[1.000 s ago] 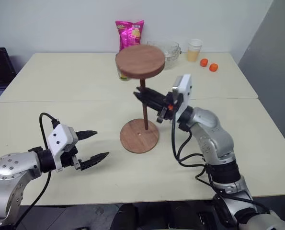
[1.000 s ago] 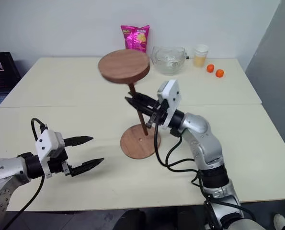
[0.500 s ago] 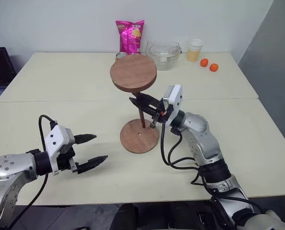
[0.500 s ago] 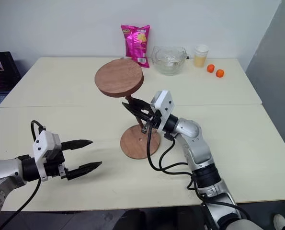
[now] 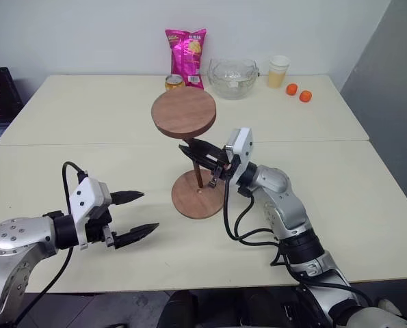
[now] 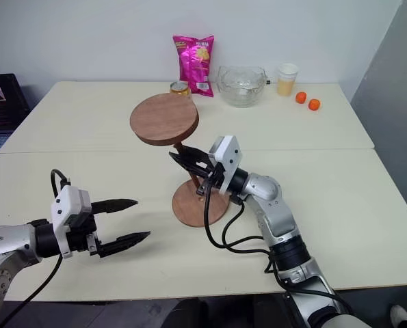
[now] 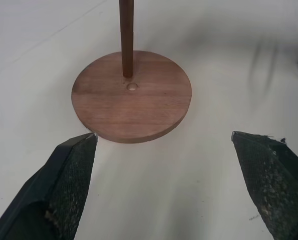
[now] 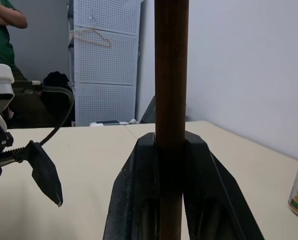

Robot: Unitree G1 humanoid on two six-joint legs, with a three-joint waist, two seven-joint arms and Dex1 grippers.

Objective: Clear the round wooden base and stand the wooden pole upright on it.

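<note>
The right hand (image 5: 202,154) pinches the pole (image 5: 200,173), whose tip sits just behind the base's (image 5: 199,195) hole; the left hand (image 5: 140,215) is spread on the tabletop (image 5: 87,116) side

Wooden pole (image 5: 199,171) lower, nearer round wooden base (image 5: 198,194) hole.

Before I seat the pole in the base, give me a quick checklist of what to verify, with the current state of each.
1. Grip: right gripper shut on the wooden pole, rod clamped between its fingers. Ok.
2. Base clear: nothing lies on the round wooden base. Ok.
3. Centre hole visible and unblocked. Ok.
4. Tip over hole: the rod's lower end sits just beside the hole, not in it. Not ok.
5. Pole upright: it leans slightly, disc end up. Not ok.
6. Left gripper open, apart from the base, not steadying it. Ok; whether the base will slide, cannot tell.
</note>
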